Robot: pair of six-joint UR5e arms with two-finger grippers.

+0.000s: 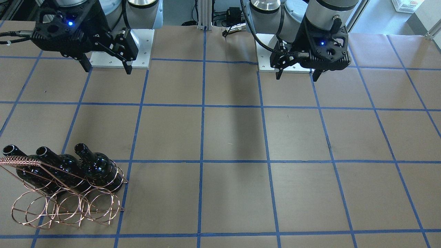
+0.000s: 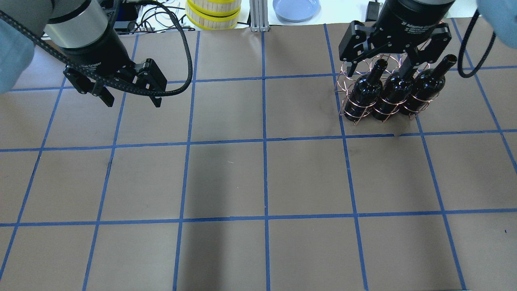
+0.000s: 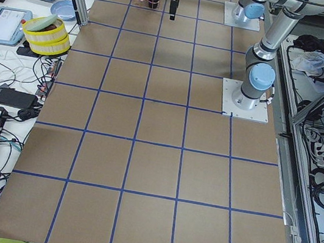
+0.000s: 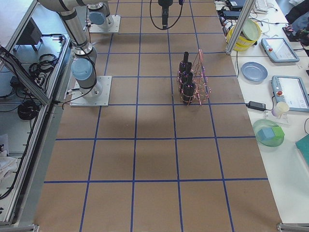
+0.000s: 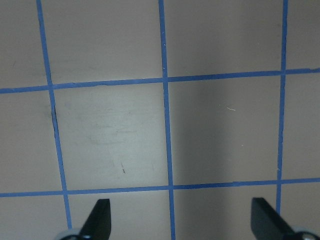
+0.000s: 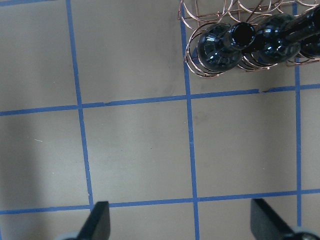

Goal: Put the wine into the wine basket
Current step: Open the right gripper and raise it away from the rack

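Three near-black wine bottles stand side by side in the copper wire basket: left, middle and right. In the overhead view the bottles and the basket sit at the far right. My right gripper is open and empty, high above the table and apart from the basket. Its wrist view shows open fingertips, with a bottle mouth and the basket at the top. My left gripper is open and empty over bare table, as the left wrist view shows.
The brown table has a blue tape grid. Beyond the far edge stand stacked yellow-rimmed containers and a blue plate. Both arm bases are at the robot's side of the table.
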